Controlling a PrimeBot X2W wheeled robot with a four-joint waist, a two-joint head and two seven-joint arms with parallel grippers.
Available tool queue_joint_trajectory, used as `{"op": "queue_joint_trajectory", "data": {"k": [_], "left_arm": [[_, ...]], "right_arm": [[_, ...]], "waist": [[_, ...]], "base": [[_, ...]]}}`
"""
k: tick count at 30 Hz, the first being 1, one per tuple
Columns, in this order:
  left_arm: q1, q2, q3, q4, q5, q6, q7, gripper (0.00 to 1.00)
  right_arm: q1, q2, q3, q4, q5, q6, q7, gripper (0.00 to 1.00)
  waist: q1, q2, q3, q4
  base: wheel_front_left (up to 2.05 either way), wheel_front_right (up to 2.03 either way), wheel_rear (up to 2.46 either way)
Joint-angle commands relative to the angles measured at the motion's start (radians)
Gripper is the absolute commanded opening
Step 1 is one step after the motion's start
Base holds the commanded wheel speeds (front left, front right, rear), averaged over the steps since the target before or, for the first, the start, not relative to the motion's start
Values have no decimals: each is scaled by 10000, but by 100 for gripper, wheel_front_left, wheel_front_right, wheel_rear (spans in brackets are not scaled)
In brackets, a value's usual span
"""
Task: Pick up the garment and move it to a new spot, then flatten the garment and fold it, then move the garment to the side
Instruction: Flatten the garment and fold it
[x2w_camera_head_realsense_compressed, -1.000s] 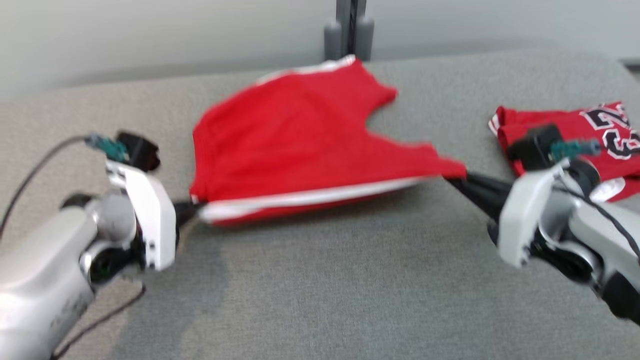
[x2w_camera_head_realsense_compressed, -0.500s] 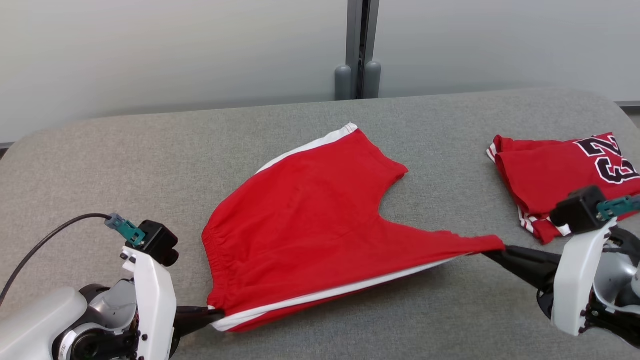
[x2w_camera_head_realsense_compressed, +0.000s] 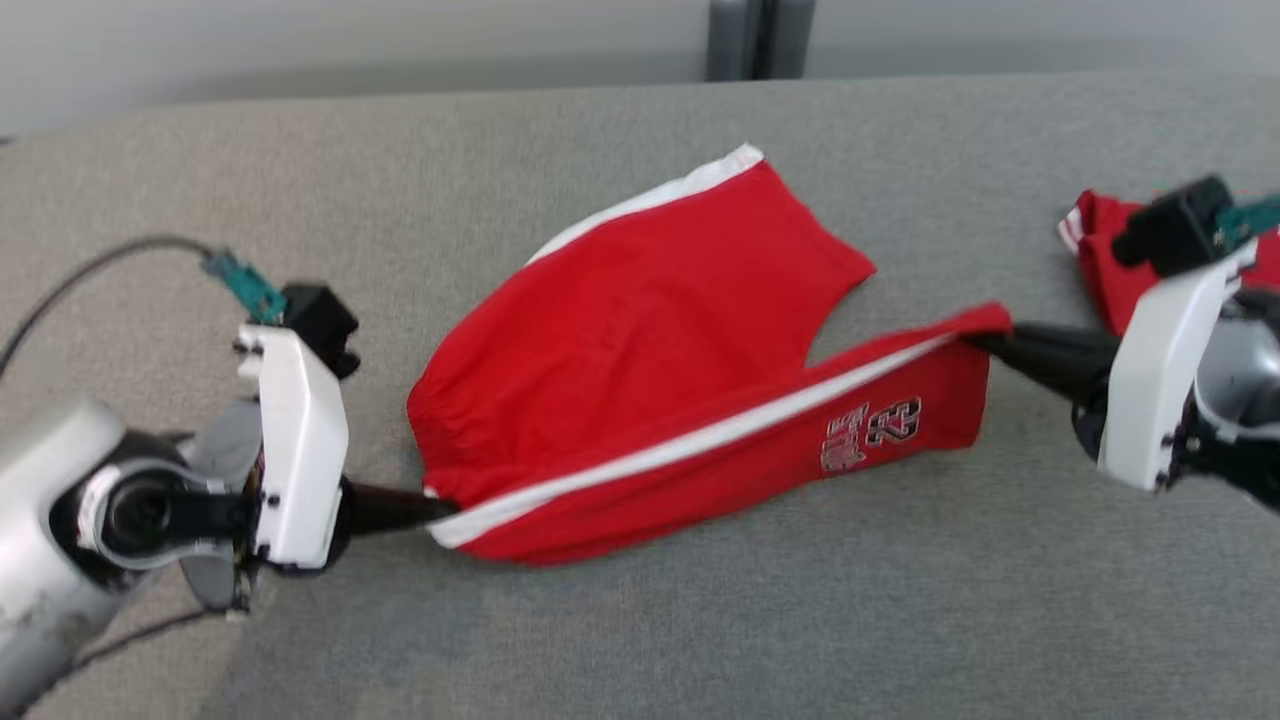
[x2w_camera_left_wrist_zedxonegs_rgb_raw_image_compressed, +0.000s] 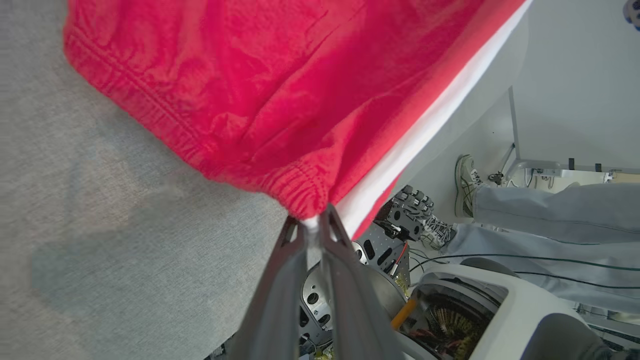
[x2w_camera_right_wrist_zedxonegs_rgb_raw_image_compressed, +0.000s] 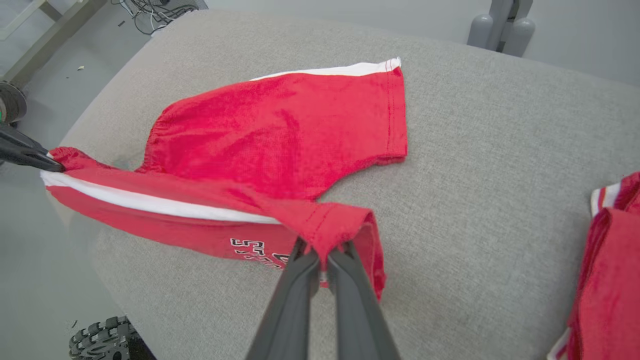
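Observation:
The garment (x2w_camera_head_realsense_compressed: 650, 330) is a pair of red shorts with a white side stripe, in the middle of the grey table (x2w_camera_head_realsense_compressed: 700, 620). Its far leg lies flat. Its near side is lifted and stretched between both grippers, and a printed leg panel hangs below the stripe. My left gripper (x2w_camera_head_realsense_compressed: 445, 510) is shut on the waistband corner, seen close in the left wrist view (x2w_camera_left_wrist_zedxonegs_rgb_raw_image_compressed: 312, 220) under the garment (x2w_camera_left_wrist_zedxonegs_rgb_raw_image_compressed: 280, 85). My right gripper (x2w_camera_head_realsense_compressed: 985, 340) is shut on the leg hem corner, with the red hem (x2w_camera_right_wrist_zedxonegs_rgb_raw_image_compressed: 325, 225) bunched over its tips (x2w_camera_right_wrist_zedxonegs_rgb_raw_image_compressed: 322, 255).
A second red folded garment (x2w_camera_head_realsense_compressed: 1100, 260) lies at the table's right side, behind my right wrist, also in the right wrist view (x2w_camera_right_wrist_zedxonegs_rgb_raw_image_compressed: 610, 265). A grey post (x2w_camera_head_realsense_compressed: 760, 40) stands behind the table. A person's legs (x2w_camera_left_wrist_zedxonegs_rgb_raw_image_compressed: 550, 215) show beyond the table's edge in the left wrist view.
Both grippers have raised the garment's near edge, so the printed leg panel now hangs in sight. The head camera has tilted and shifted, and the whole picture moved with it.

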Motion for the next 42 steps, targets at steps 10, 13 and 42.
{"op": "queue_joint_trajectory", "data": {"k": [10,13,42], "left_arm": [[-2259,-902,675,1312,-229,410,929,0],[-2637,-1140,726,1701,-149,451,1040,0],[-4196,-2173,1214,3534,155,508,905,45]], "right_arm": [[-2522,743,-459,1592,9,-2,1592,0],[-3089,1026,-444,2086,-117,-2,1698,0],[-5816,2150,757,4579,-232,-2,488,2]], "waist": [[0,0,1886,847],[0,0,2254,988],[0,0,3747,1569]], "base": [[0,0,0],[0,0,0],[0,0,0]]}}
